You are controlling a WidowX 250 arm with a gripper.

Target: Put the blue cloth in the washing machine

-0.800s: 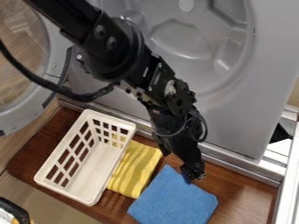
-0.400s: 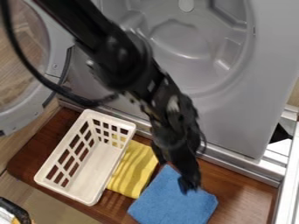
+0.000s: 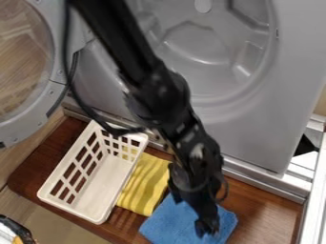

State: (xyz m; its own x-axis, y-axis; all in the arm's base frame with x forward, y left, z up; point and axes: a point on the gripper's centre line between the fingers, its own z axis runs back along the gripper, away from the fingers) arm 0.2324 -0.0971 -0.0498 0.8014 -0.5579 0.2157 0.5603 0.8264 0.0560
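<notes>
The washing machine [image 3: 255, 128] rises in front of me, its drum opening [image 3: 198, 44] at 12 o'clock from where my end effector [image 3: 189, 213] hangs, with 12 at the top of the view. Its round door [image 3: 56, 102] stands swung open toward 10 to 11 o'clock. Along its foot runs the wooden worktop [image 3: 264, 205], and on that, at 10 o'clock from me, sits the white slotted basket [image 3: 64, 206], with the yellow striped cloth [image 3: 143, 190] beside it, between the basket and my target.

That target, the blue cloth [image 3: 166, 224], lies flat on the worktop directly below my end effector, spreading out on both sides of it. My fingers are apart with nothing clamped, spread along a line from 11 to 5 o'clock. The cloth looks nearly square, so I judge that it gives me no strong long axis to match; what counts is down. I can't tell whether my tips touch the fabric. I think the next move is to press lightly into it and pinch up a fold, since closing too high would slide over the flat weave.
</notes>
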